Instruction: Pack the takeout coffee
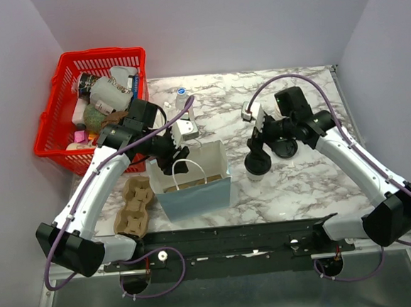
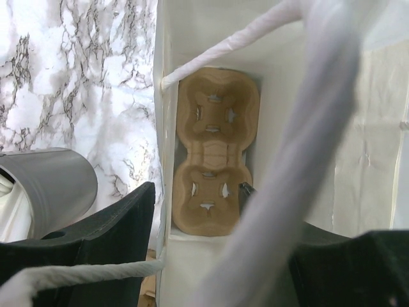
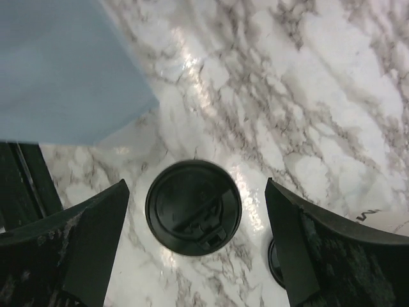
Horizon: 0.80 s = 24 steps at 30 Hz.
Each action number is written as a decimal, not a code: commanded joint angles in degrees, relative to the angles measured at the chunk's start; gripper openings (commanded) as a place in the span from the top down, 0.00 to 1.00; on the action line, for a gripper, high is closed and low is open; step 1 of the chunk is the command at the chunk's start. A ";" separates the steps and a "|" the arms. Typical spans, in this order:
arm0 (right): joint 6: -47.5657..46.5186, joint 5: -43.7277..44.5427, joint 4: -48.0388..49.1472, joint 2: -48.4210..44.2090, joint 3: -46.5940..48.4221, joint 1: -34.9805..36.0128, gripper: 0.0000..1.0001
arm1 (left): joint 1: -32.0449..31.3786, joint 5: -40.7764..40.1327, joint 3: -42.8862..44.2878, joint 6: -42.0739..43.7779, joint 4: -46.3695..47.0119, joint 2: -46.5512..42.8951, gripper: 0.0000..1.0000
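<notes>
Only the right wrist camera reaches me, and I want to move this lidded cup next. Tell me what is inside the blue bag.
Observer: A cardboard cup carrier lies flat on the floor of the blue bag, with both pockets empty.
Operator: Now give me the left arm.
Observer: The left gripper hangs over the bag's mouth with its jaws open. A white rope handle runs between them.
Operator: Report anything to the left of the bag.
Observer: A second cardboard carrier lies just beside the bag on that side, also empty.
</notes>
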 commanded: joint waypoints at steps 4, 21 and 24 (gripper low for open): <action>-25.41 -5.92 -16.15 -1.93 -1.56 -0.10 0.03 | 0.24 2.28 -1.44 -0.62 1.13 -2.30 0.36; -10.27 1.46 -18.00 14.76 15.04 -0.18 0.00 | 0.24 2.28 -4.60 -1.94 1.83 -4.41 0.36; 3.10 5.68 -18.08 14.85 16.01 -0.18 0.00 | 0.24 1.85 -5.22 -2.29 2.27 -4.67 0.35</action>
